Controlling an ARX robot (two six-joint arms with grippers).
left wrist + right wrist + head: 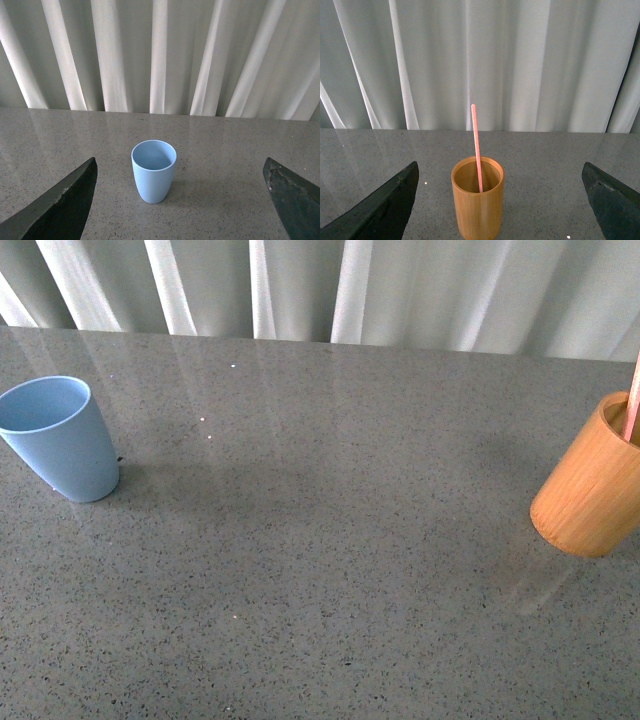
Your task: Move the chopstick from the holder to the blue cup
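Chopstick (476, 147) stands in holder (477, 215), blue cup (153, 175) well apart; L gripper (180, 162), R gripper (500, 163) jaws apart.

We hold our left gripper (179, 162) with its jaws spread wide, its dark fingers (62, 202) far apart. Our right gripper (500, 165) is spread equally wide, its wedge-shaped fingers (612, 200) dark too.

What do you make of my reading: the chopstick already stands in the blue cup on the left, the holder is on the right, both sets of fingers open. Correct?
One point is wrong: the chopstick stands in the holder, not the blue cup, as the right wrist view shows. The rest holds: cup left, holder right, left fingers and right fingers open.
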